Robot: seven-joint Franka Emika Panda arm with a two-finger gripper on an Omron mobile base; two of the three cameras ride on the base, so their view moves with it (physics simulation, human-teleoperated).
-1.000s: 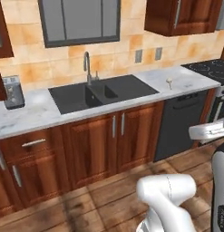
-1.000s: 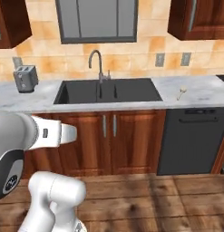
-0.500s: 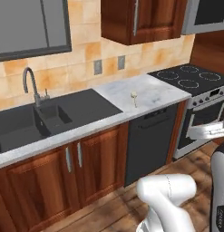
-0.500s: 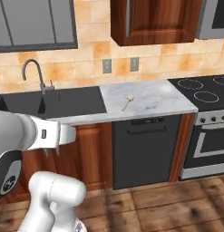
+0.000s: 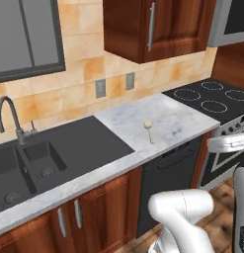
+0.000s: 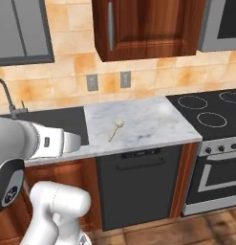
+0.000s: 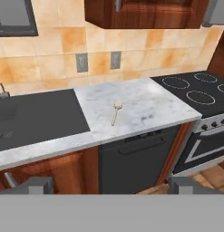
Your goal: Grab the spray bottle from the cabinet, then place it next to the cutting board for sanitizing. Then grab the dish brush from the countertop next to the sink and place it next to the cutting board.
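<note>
Marble countertop (image 7: 145, 106) sits between sink (image 7: 36, 118) on the left and stove (image 7: 195, 93) on the right. Brush (image 7: 116, 110) lies mid-slab, head far, handle near. Gripper (image 7: 111, 185) is well back, jaws wide, empty. Best approach: come down over the handle, jaws set across it.

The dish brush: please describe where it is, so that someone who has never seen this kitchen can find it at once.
Find the white marble countertop between the dark sink and the black stove. Near the middle of that slab lies the dish brush, alone. It is small, pale cream and spoon-like, with a round head and a long thin handle.
</note>
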